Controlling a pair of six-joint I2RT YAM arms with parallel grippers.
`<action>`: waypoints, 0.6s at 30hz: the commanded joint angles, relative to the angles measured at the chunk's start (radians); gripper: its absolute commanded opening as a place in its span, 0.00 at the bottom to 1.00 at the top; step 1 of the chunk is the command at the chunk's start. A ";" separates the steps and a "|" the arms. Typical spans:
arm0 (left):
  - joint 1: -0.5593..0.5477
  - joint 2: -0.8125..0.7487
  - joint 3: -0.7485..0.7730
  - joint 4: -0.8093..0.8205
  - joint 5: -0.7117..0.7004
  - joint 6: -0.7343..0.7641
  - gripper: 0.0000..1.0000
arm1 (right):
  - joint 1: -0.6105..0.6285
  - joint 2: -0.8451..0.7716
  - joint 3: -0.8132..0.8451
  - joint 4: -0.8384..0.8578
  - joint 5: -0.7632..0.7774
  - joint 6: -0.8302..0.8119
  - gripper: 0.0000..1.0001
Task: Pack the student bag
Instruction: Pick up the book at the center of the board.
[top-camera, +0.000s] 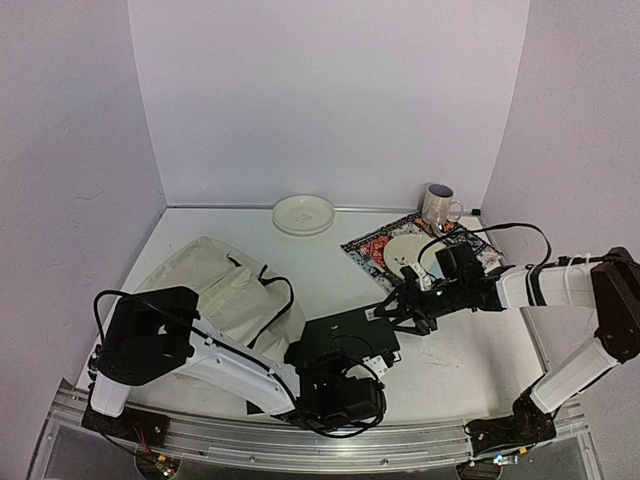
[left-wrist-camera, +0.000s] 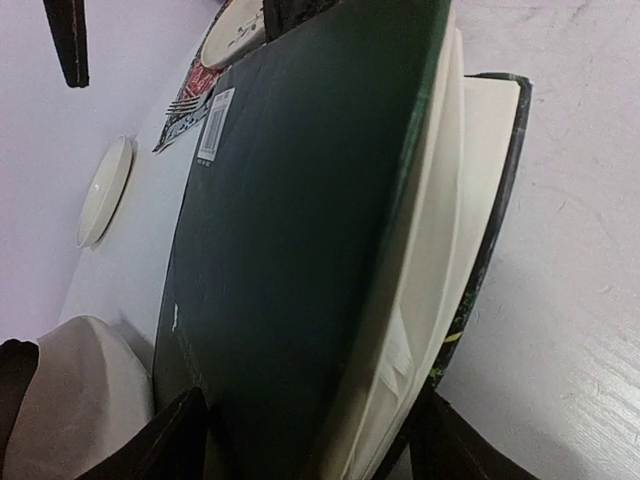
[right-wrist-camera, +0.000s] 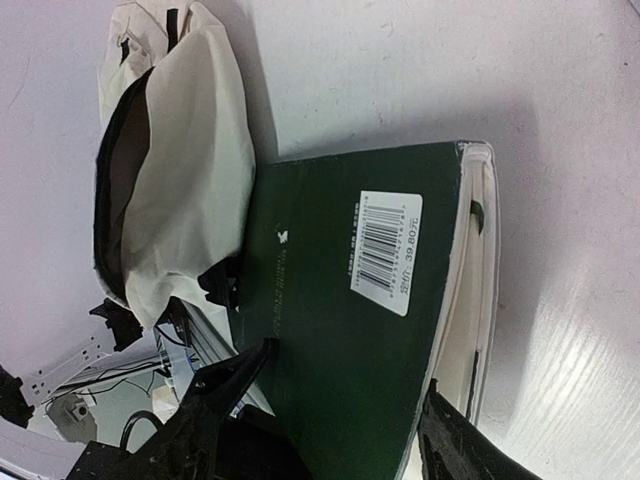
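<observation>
The student bag (top-camera: 215, 290) is found slumped on the left side of the table (top-camera: 470, 350), cream fabric with black straps trailing off it. In the right wrist view its mouth is seen gaping, dark inside. A pale empty plate (top-camera: 303, 213) is parked at the back wall, well apart from everything else.

Down at the near edge, the left gripper (left-wrist-camera: 310, 430) is set around the near end of a dark green book (top-camera: 345, 335), one finger on each side. Whether it's actually being squeezed can't be told, tbh. The book is laid just beside the bag, and its pages are fanned out a bit between the covers. A white barcode sticker (right-wrist-camera: 385, 250) is stuck on the cover.

The far right corner of the book is pinched by the right gripper (right-wrist-camera: 345, 385), fingers closed against it.

Further right, a patterned placemat (top-camera: 370, 250) is spread out with a small plate (top-camera: 410, 250) on it, and a mug (top-camera: 440, 207) is stood at its back edge.
</observation>
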 joint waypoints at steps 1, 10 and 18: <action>0.009 -0.059 -0.012 0.029 -0.055 -0.028 0.55 | 0.014 -0.055 0.040 0.009 -0.034 0.001 0.69; 0.009 -0.166 -0.095 0.035 -0.073 -0.104 0.36 | 0.012 -0.055 0.111 -0.121 0.119 -0.056 0.84; 0.007 -0.229 -0.129 0.069 -0.090 -0.145 0.32 | 0.000 0.009 0.130 -0.182 0.163 -0.086 0.89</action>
